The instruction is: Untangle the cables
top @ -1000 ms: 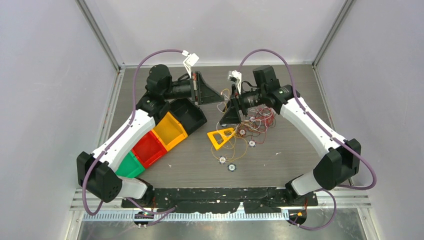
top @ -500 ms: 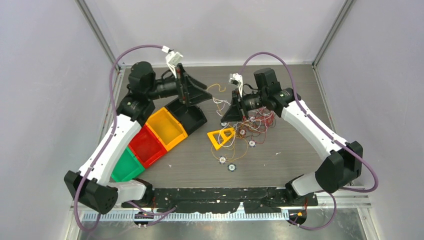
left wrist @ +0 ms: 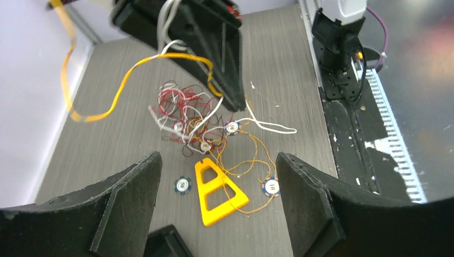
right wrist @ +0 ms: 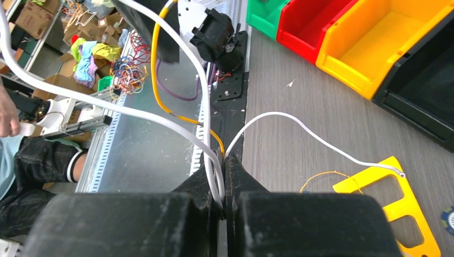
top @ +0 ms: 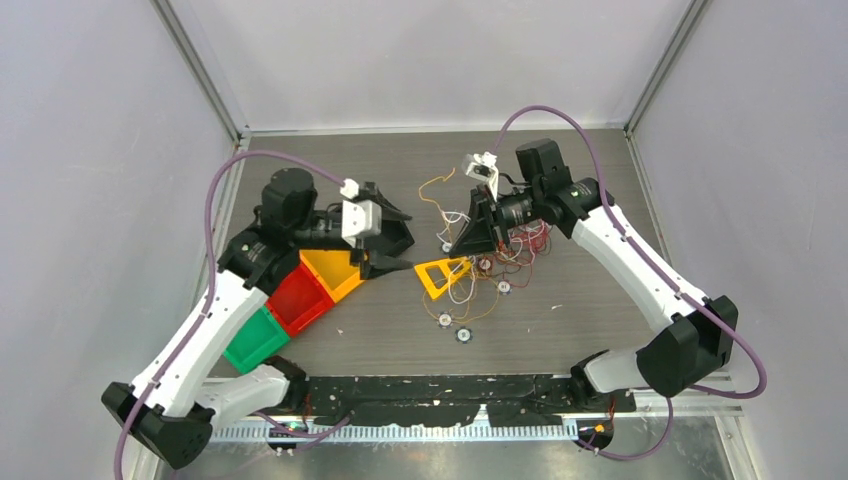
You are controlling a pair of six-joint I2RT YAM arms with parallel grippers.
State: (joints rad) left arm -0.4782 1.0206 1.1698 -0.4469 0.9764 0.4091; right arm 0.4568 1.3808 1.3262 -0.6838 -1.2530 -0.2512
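Observation:
The cables [top: 505, 252] form a loose red, white, black and orange tangle at the table's middle right; the left wrist view shows this tangle [left wrist: 184, 115] lying ahead on the table. My right gripper [top: 460, 246] hangs over the tangle's left edge, shut on white strands [right wrist: 206, 101] and a yellow one [right wrist: 155, 69] that rise from its jaws. In the left wrist view that yellow strand [left wrist: 123, 80] arcs away from the right gripper [left wrist: 231, 101]. My left gripper [top: 398, 240] is open and empty above the black bin, left of the tangle, with its fingers [left wrist: 128, 187] spread wide.
A flat yellow trapezoid frame [top: 443, 275] lies among orange strands. Small round discs [top: 444, 320] lie loose on the table near the front. Black [top: 400, 238], yellow [top: 333, 272], red [top: 298, 298] and green [top: 255, 340] bins line the left side.
The left gripper opened, let go of the strand and swung from the back of the table toward the bins. The right gripper shut on white and yellow strands.

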